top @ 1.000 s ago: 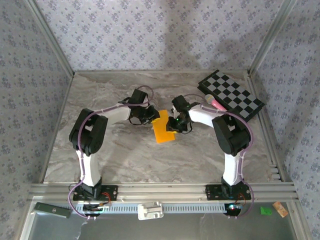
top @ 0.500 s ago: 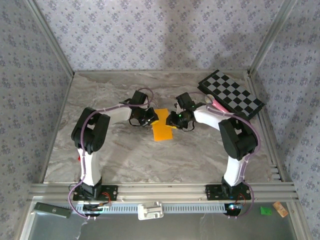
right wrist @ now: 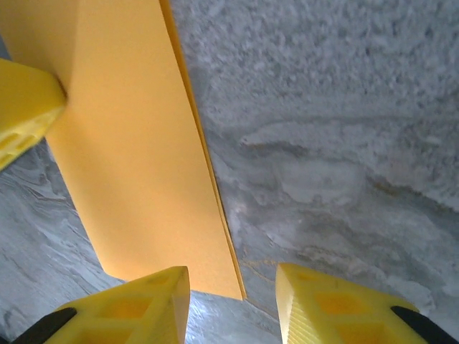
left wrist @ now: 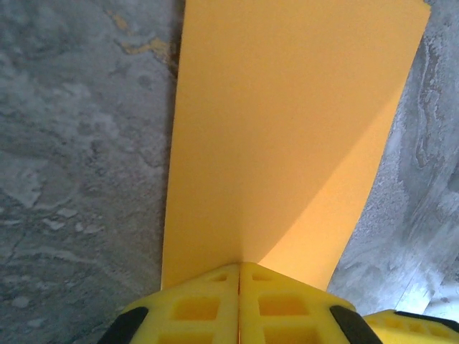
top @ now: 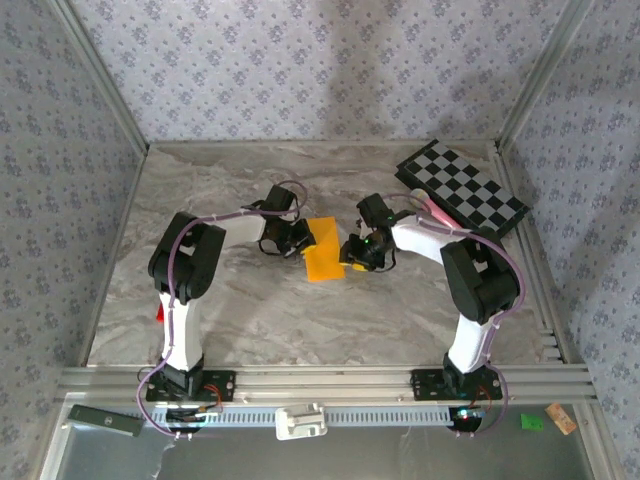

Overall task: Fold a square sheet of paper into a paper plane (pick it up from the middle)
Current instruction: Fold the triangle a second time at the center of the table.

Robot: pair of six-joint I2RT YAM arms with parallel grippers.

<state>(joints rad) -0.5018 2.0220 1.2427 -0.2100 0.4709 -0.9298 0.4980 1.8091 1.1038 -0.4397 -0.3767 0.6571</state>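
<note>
Left gripper [left wrist: 239,266]: jaws are pinching shut on the near edge of the sheet of paper [left wrist: 287,143]. Right gripper [right wrist: 231,278]: jaws are standing part open, gripping nothing, with the sheet's doubled edge just beside one finger. Sheet: lying folded on the table [top: 250,320], between both arms. You are likely setting the crease; be pressing along the fold while the left is anchoring.

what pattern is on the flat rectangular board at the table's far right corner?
The flat rectangular board is black-and-white checkered, clearest in the top external view.
</note>
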